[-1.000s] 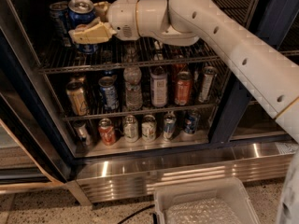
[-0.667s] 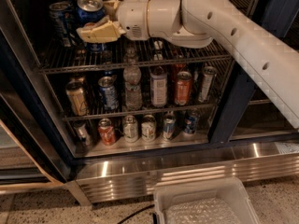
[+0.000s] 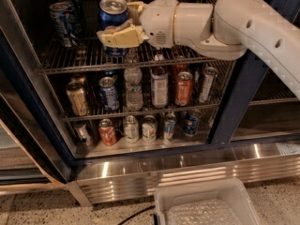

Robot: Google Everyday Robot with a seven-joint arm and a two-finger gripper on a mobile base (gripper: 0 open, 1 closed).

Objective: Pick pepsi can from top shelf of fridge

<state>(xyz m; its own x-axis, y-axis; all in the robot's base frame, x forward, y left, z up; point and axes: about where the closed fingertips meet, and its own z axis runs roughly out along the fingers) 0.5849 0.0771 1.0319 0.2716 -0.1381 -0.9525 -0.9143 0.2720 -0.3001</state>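
The pepsi can (image 3: 111,16), blue with a silver lid, sits between the cream fingers of my gripper (image 3: 115,22). One finger (image 3: 117,36) crosses its lower front. The other finger (image 3: 135,6) is behind its right side. The gripper is shut on the can and holds it over the front of the top shelf (image 3: 70,60), a chrome wire rack in the fridge (image 3: 234,102). My white arm reaches in from the upper right.
Blue-and-white patterned cans (image 3: 63,18) stand at the top shelf's left. The racks below hold several cans (image 3: 108,93) and bottles. The fridge has a ribbed steel base (image 3: 187,172). A white bin (image 3: 206,205) sits on the floor in front.
My gripper and the pepsi can have moved to the right and out toward the camera, away from the patterned cans on the left.
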